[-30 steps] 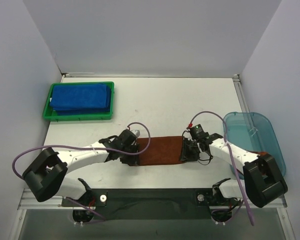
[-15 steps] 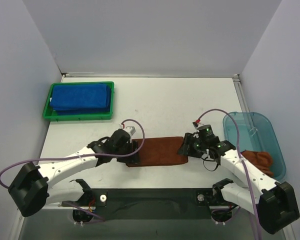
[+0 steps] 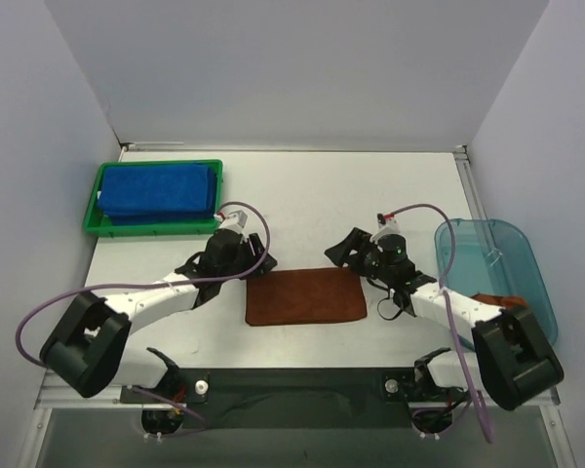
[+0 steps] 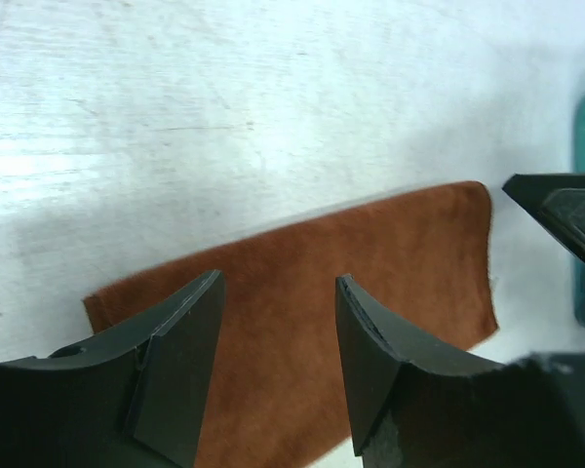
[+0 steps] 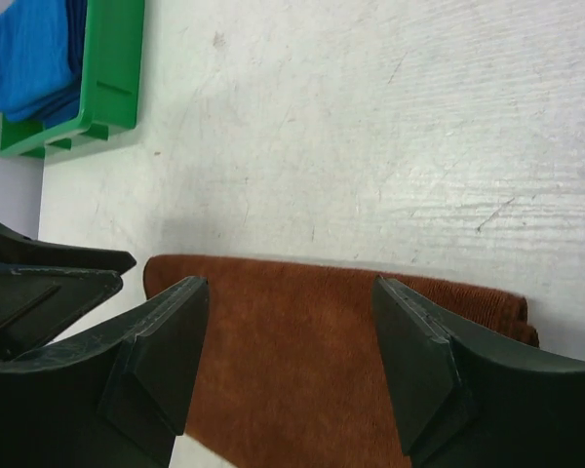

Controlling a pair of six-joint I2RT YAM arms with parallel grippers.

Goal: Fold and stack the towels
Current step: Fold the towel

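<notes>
the brown towel point(image 3: 305, 297) lay folded flat on the table point(image 3: 312, 195), between the two arms. the left gripper point(image 3: 258, 261) and right gripper point(image 3: 338, 252) hung by its far corners, jaws apart, holding nothing. the blue towels point(image 3: 159, 188) sat folded in the green tray point(image 3: 154, 231). i think the brown one was not stacked yet.

A white tabletop point(image 3: 322, 195), scuffed and faintly scratched, fills the middle of the overhead view. Near its far left corner sits a green plastic tray point(image 3: 151, 230), a low-walled rectangle with its long side parallel to the back edge; the right wrist view catches one end of it. At the tabletop's right edge, toward the front, stands a translucent teal bin point(image 3: 487, 255) with rounded corners. Plain pale walls point(image 3: 292, 68) enclose the back and both sides.
</notes>
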